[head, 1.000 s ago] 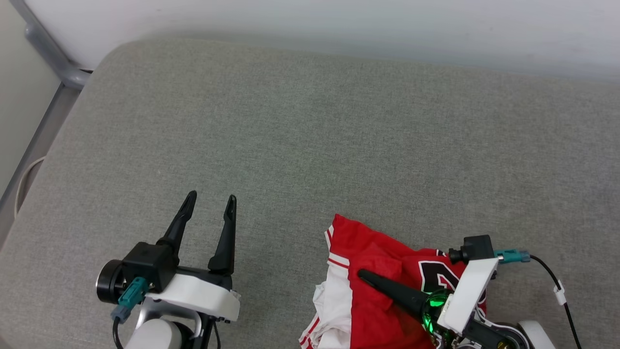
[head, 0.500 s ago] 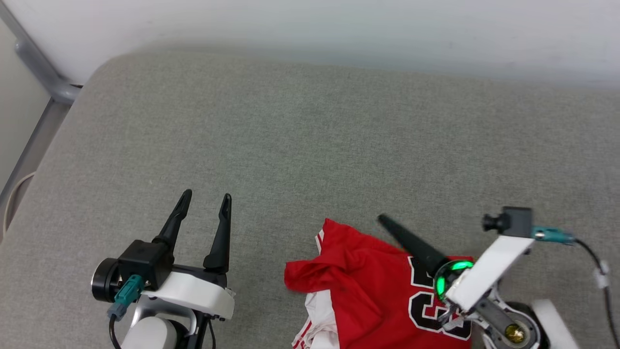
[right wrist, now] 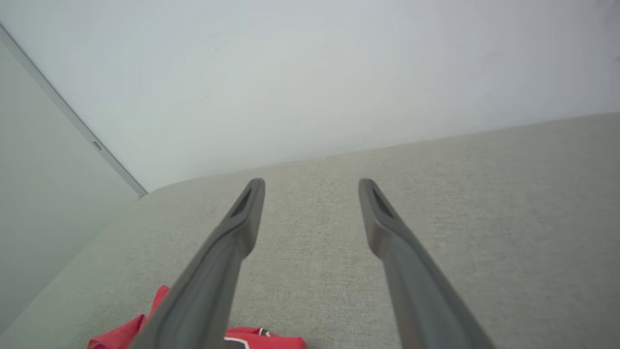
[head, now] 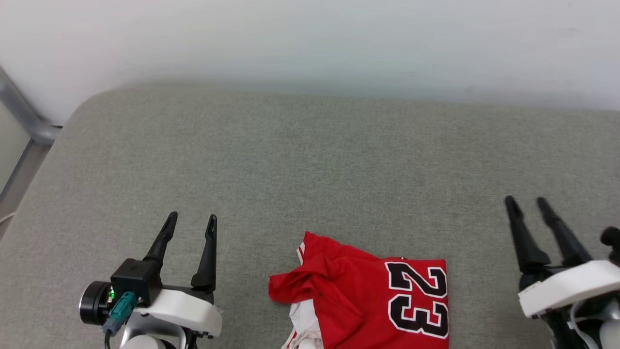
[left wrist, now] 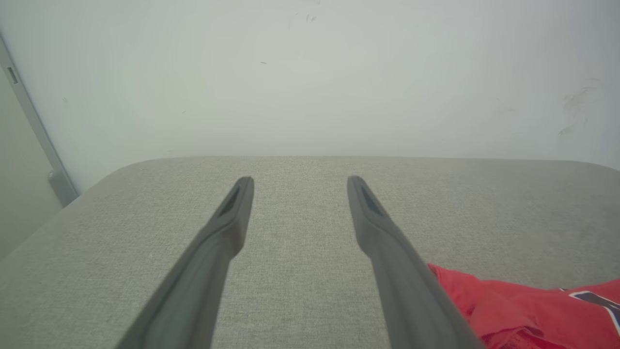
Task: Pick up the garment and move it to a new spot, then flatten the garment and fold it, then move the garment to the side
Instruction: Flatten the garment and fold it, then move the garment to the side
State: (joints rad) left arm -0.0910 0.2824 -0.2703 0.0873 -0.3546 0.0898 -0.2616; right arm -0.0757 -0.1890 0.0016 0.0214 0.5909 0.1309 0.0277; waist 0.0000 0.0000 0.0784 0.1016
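My left claw (head: 192,217) at 8 o'clock and right claw (head: 525,200) at 4 both stand wide, empty. Between them at 6, the red number-23 jersey (head: 368,300) lies rumpled on the grey cushion (head: 310,160), touching neither. Open cushion runs to the wall (head: 310,43) at 12. A second ago my right claw pinched the jersey.

A single number can be read: a large black "23", outlined in white, is printed on the red sports jersey with white trim (head: 358,295). In the head view the digits are seen turned sideways, between the left gripper (head: 191,217) and the right gripper (head: 524,199), nearer the right one.
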